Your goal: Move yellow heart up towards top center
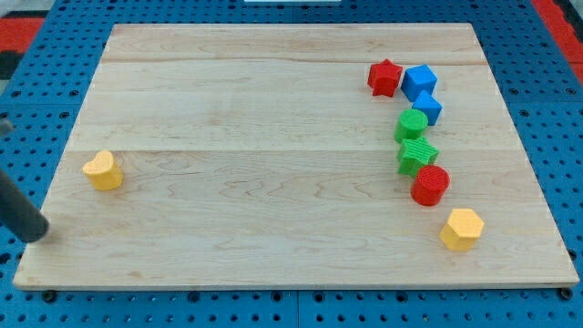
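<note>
My tip point(38, 235), a bare rod without fingers to open or close, should swing below the yellow plastic heart block point(103, 170) up-right of it on the wooden tabletop point(273, 219), then push steadily toward top centre.

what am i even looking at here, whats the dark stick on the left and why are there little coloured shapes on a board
This is one camera view of a robot arm's work table. The arm has no hand: it ends in a dark rod, and my tip sits at the view's bottom left, on the edge of the wooden board. It only slides and pushes; nothing is held.

The yellow heart, the block to be pushed toward the top centre, lies near the board's left edge, just up and right of the tip, not touching it.

The others curve down the right side: red star, two blue blocks, green round block, green star, red round block, and a yellow hexagon lowest.
</note>
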`<action>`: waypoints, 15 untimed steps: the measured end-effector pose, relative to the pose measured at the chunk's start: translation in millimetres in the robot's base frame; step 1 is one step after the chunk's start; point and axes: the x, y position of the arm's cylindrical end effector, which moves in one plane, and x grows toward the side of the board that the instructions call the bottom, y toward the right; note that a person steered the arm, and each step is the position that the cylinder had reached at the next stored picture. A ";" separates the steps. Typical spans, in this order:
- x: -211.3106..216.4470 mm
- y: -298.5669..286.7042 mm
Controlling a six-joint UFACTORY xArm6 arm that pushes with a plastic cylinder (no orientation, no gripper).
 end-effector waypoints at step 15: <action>-185.1 210.4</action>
